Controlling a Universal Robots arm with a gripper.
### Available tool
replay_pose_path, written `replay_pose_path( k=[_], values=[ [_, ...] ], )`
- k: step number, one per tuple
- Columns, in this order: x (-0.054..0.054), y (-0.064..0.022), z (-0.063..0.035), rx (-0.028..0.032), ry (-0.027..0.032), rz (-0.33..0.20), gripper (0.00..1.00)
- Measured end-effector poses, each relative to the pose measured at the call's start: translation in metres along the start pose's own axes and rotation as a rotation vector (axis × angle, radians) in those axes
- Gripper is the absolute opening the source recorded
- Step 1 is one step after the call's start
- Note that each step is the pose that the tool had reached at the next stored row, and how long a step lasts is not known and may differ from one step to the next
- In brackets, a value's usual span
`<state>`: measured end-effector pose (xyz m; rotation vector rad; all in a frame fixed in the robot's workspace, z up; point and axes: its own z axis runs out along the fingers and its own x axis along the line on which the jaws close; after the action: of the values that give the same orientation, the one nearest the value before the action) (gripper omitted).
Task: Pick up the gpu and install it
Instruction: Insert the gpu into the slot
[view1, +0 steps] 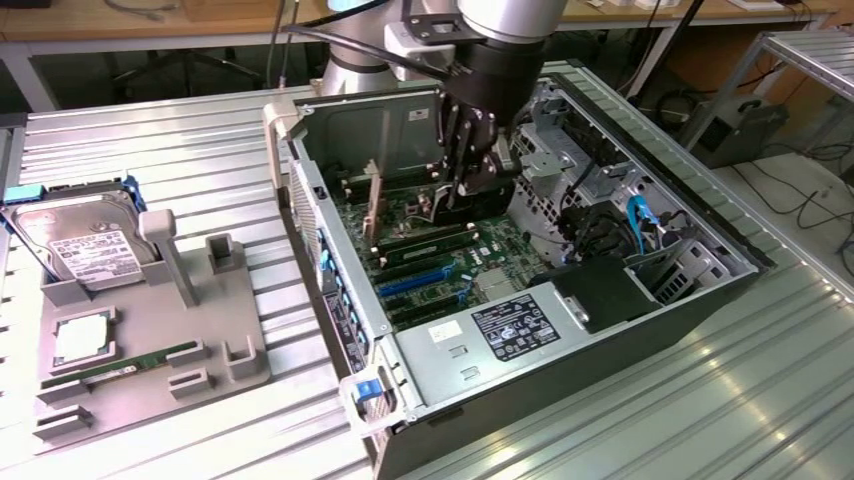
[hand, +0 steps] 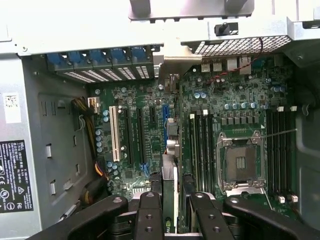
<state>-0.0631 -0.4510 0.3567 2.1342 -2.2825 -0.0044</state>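
Thin tan-edged black gpu card (hand: 170, 175) standing upright over grey open computer case's (view1: 694, 300) green motherboard (hand: 240, 100), clamped edge-on between nearly closed black gripper (hand: 170, 200) fingers (hand: 150, 210).

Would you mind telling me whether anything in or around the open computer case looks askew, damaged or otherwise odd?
Nothing stands out. The gpu is held edge-on between the gripper fingers above the motherboard, roughly parallel to the slots. The hard drive and memory stick sit in their holders.

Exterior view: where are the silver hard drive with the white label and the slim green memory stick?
silver hard drive (view1: 87, 250), exterior view, on its white label.
slim green memory stick (view1: 120, 365), exterior view, halfway along its length.
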Motion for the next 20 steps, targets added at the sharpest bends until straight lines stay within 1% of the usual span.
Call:
replay_pose_path(
  k=[3,4,6,8,12,16,17,19,20],
  values=[
    [0.0,0.0015,0.0053,0.0002,0.0001,-0.004,0.26],
    [0.0,0.006,0.0119,0.0003,0.0002,-0.013,0.26],
    [0.0,0.0078,0.0152,0.0003,0.0003,-0.019,0.26],
    [0.0,0.0081,0.0213,0.0006,0.0005,-0.037,0.26],
    [0.0,0.0084,0.0288,0.0008,0.0009,-0.064,0.26],
    [0.0,0.0089,0.0367,0.0008,0.001,-0.068,0.26],
    [0.0,0.0091,0.0408,0.0009,0.0008,-0.067,0.26],
    [0.0,0.0092,0.0452,0.0009,0.0008,-0.067,0.26],
    [0.0,0.0097,0.0497,0.0009,0.0008,-0.067,0.26]
  ],
)
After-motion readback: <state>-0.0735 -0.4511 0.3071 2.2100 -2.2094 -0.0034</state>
